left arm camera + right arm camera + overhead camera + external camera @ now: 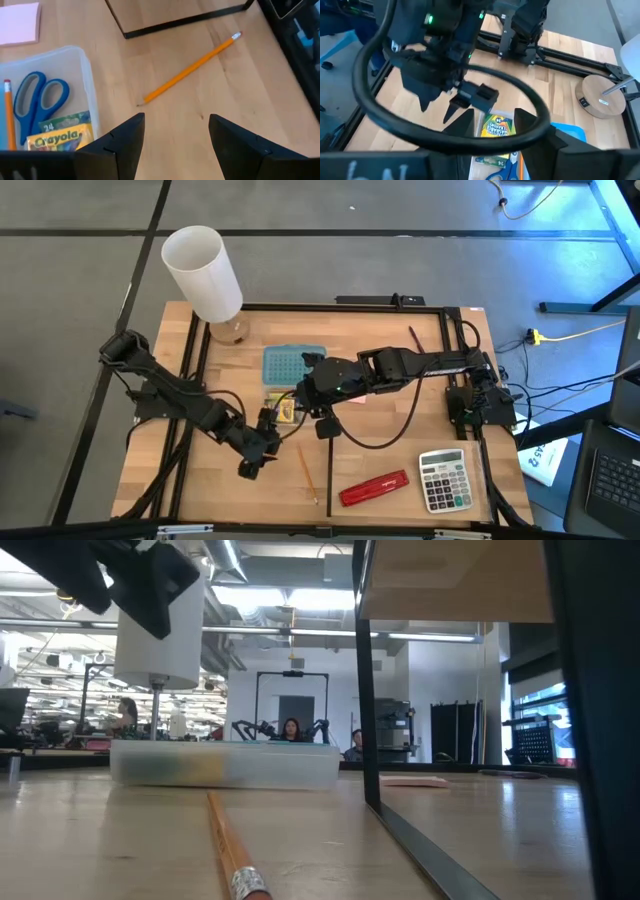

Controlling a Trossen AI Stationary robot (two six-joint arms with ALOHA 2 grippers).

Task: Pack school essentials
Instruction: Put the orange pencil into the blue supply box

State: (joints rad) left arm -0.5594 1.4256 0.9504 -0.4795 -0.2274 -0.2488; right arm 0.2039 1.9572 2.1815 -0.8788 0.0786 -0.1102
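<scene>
A clear plastic box [86, 70] holds blue-handled scissors [37, 95], a yellow-green crayon box [62, 135] and an orange pencil [8, 112]. Another orange pencil [190, 70] lies flat on the wood beside the box, also seen in the high view as pencil [307, 472]. A pink sticky-note pad [17, 22] lies past the box. My left gripper [175, 127] is open, above bare table just short of the loose pencil's tip. My right gripper [495, 120] hovers open over the crayon box [497, 125]. A dark pen [413, 338] lies at the far right.
A red stapler [373, 488] and a grey calculator [443, 478] lie near the front right. The box's blue lid [293, 363] lies behind the box. A white lamp [205, 275] stands at the far left. A black frame [330, 480] crosses the table near the loose pencil.
</scene>
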